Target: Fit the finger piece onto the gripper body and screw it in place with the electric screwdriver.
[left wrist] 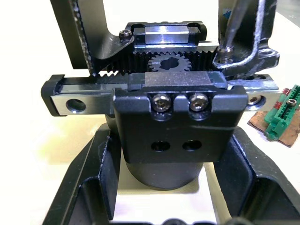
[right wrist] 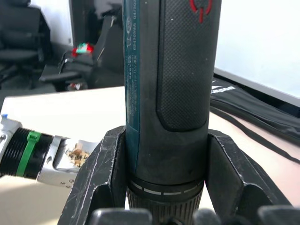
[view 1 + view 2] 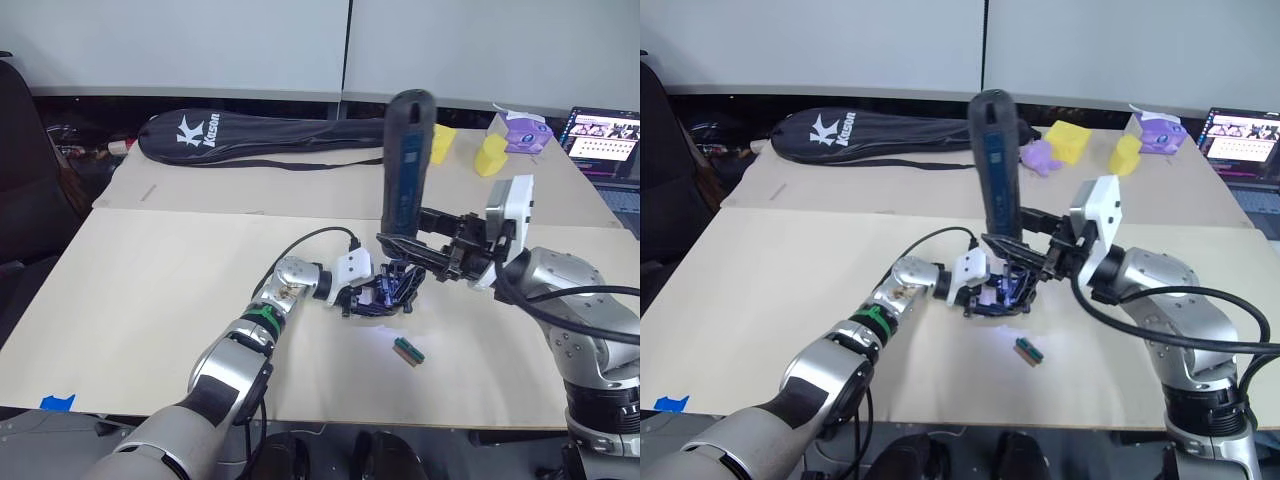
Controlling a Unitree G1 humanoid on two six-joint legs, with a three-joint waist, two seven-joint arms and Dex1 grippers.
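My left gripper (image 3: 362, 296) is shut on the gripper body (image 1: 180, 101), a small black block with a toothed gear and metal rails, held just above the table's middle. My right gripper (image 3: 412, 250) is shut on the electric screwdriver (image 3: 405, 160), which stands upright over the body. In the left wrist view its thin metal bit (image 1: 233, 26) rests on a screw in the finger piece (image 1: 260, 35), which sits on the body's rail. Another black piece (image 1: 79, 33) stands on the opposite side of the gear. The right wrist view has the fingers (image 2: 101, 168) clamped on the screwdriver's barrel (image 2: 166, 84).
A tiny green-and-black block (image 3: 408, 351) lies on the table in front of the grippers. A long black racket bag (image 3: 250, 135) lies across the back. Yellow blocks (image 3: 490, 155), a purple box (image 3: 525, 130) and a laptop (image 3: 605, 135) are at the back right. A dark chair (image 3: 25, 170) stands left.
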